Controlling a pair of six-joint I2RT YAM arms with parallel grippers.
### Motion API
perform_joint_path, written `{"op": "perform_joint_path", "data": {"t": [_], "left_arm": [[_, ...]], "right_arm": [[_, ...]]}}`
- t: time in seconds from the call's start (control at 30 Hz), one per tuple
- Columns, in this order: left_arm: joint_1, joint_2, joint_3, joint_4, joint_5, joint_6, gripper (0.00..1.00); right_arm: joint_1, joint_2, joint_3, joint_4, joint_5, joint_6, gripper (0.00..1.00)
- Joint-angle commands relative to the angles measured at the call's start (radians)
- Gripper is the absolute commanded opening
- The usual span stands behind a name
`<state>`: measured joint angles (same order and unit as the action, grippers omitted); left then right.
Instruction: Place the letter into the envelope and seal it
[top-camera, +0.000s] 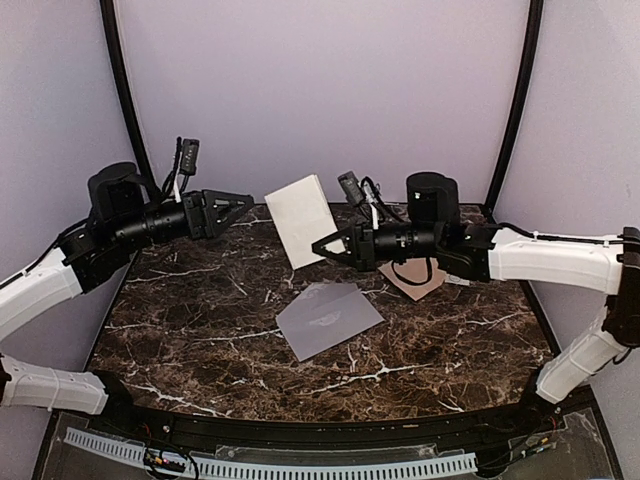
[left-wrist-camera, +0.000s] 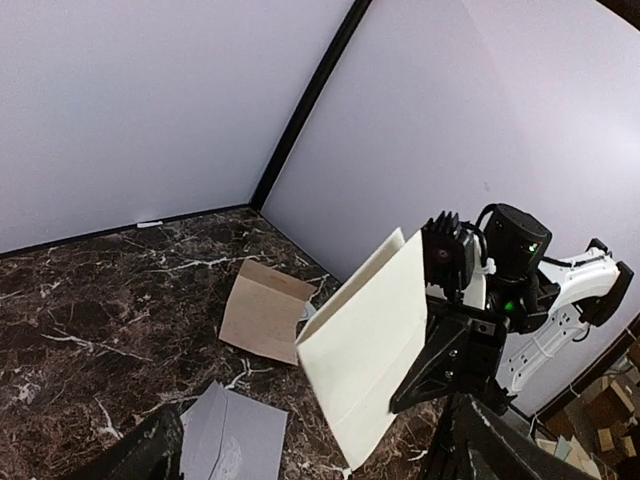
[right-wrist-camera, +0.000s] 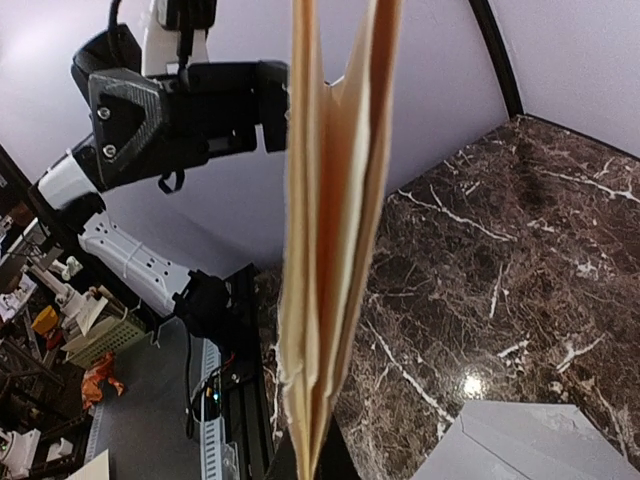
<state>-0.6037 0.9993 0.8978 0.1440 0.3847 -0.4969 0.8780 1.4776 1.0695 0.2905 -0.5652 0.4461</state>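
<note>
Right wrist: letter (right-wrist-camera: 320, 250) edge-on, top cut off; envelope (right-wrist-camera: 520, 440) cropped.

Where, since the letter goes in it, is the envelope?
Top view: the envelope lies flat at the middle of the table, on the near side of the right gripper holding the letter.

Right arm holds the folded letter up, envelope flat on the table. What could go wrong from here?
The folded letter is pinched only at its lower edge by the right gripper, and its layers splay in the right wrist view; they may snag at the mouth of the envelope.
The envelope lies loose on the marble table, with the open left gripper away from it; pushing the letter in would likely slide it.
</note>
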Motion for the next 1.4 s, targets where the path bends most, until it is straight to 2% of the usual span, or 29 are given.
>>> {"op": "perform_joint_path", "data": {"t": [0.0, 0.17, 0.37, 0.43, 0.57, 0.6, 0.77, 0.87, 0.97, 1.0, 1.1, 1.17, 1.2, 1.23, 1.3, 1.37], "left_arm": [[0.005, 0.100, 0.141, -0.227, 0.213, 0.257, 0.93], [-0.008, 0.256, 0.263, -0.416, 0.264, 0.433, 0.93], [-0.036, 0.342, 0.305, -0.443, 0.378, 0.481, 0.92], [-0.041, 0.356, 0.305, -0.439, 0.423, 0.485, 0.85], [-0.045, 0.368, 0.305, -0.454, 0.469, 0.504, 0.61], [-0.045, 0.369, 0.306, -0.458, 0.470, 0.515, 0.53], [-0.047, 0.372, 0.303, -0.466, 0.499, 0.523, 0.27], [-0.046, 0.374, 0.298, -0.466, 0.499, 0.521, 0.06], [-0.047, 0.360, 0.271, -0.429, 0.463, 0.505, 0.00], [-0.047, 0.343, 0.245, -0.385, 0.448, 0.470, 0.00], [-0.046, 0.278, 0.181, -0.263, 0.371, 0.401, 0.00], [-0.045, 0.228, 0.117, -0.129, 0.314, 0.326, 0.00], [-0.044, 0.210, 0.067, -0.011, 0.295, 0.262, 0.00], [-0.044, 0.179, 0.041, 0.051, 0.256, 0.225, 0.00], [-0.044, 0.142, -0.032, 0.281, 0.196, 0.086, 0.00], [-0.044, 0.118, -0.094, 0.418, 0.137, 0.009, 0.00]], "right_arm": [[-0.011, 0.018, 0.105, -0.357, -0.104, -0.200, 0.00], [0.002, 0.079, 0.197, -0.590, -0.207, -0.322, 0.00], [0.028, 0.128, 0.254, -0.709, -0.224, -0.385, 0.00], [0.030, 0.136, 0.259, -0.718, -0.221, -0.390, 0.00], [0.030, 0.151, 0.282, -0.748, -0.209, -0.410, 0.00], [0.030, 0.156, 0.291, -0.762, -0.205, -0.418, 0.00], [0.030, 0.184, 0.339, -0.825, -0.180, -0.461, 0.00], [0.029, 0.186, 0.352, -0.837, -0.172, -0.475, 0.00], [0.021, 0.151, 0.325, -0.785, -0.146, -0.449, 0.01], [0.014, 0.126, 0.307, -0.740, -0.127, -0.435, 0.08], [-0.021, 0.016, 0.220, -0.592, -0.083, -0.359, 0.39], [-0.044, -0.053, 0.153, -0.480, -0.056, -0.305, 0.57], [-0.052, -0.087, 0.118, -0.425, -0.037, -0.274, 0.64], [-0.057, -0.117, 0.084, -0.361, -0.016, -0.237, 0.71], [-0.062, -0.175, -0.021, -0.191, 0.042, -0.143, 0.82], [-0.062, -0.209, -0.115, 0.009, 0.083, -0.028, 0.86]]}}
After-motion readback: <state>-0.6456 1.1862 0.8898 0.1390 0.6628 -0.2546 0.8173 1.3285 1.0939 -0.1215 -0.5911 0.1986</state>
